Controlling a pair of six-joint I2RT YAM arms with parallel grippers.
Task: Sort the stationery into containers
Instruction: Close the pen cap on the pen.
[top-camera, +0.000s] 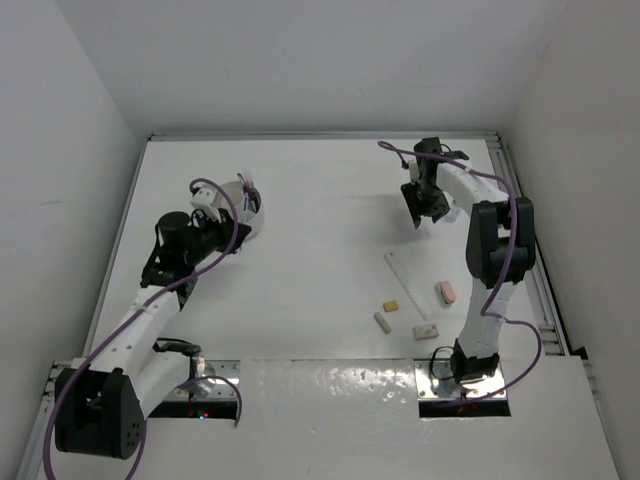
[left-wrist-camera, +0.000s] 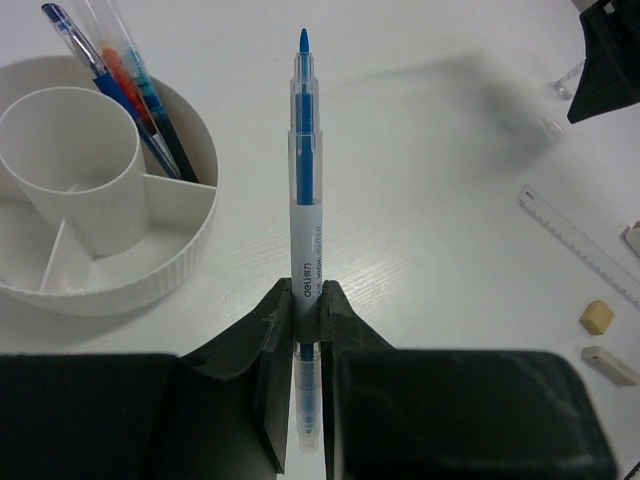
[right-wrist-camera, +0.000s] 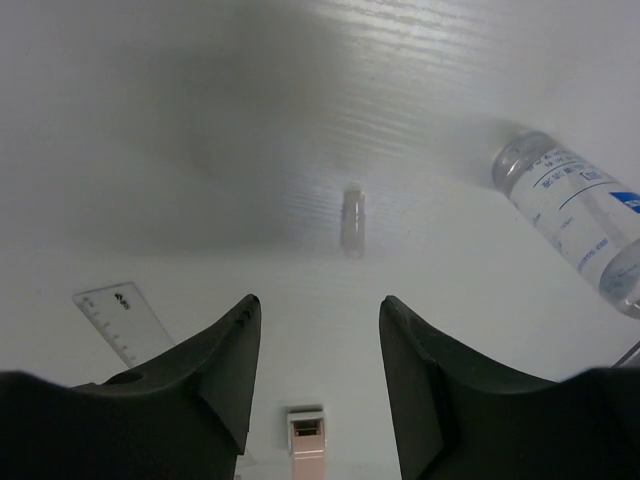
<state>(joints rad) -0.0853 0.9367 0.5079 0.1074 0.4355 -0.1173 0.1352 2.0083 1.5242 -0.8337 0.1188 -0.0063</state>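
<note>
My white bench (top-camera: 320, 200) carries the round white tub (left-wrist-camera: 150, 290) on its left side, standing upright with its dividers showing. On the right side a clear ruler (top-camera: 405, 278) lies flat and slanted. A pink stapler (top-camera: 446, 291) sits near it. A tan eraser (top-camera: 391, 305), a white eraser (top-camera: 382, 322) and another white piece (top-camera: 427, 328) lie toward its near end. Farther back a clear bottle (right-wrist-camera: 575, 215) lies on its side, with a small clear bit (right-wrist-camera: 352, 218) nearby.
</note>
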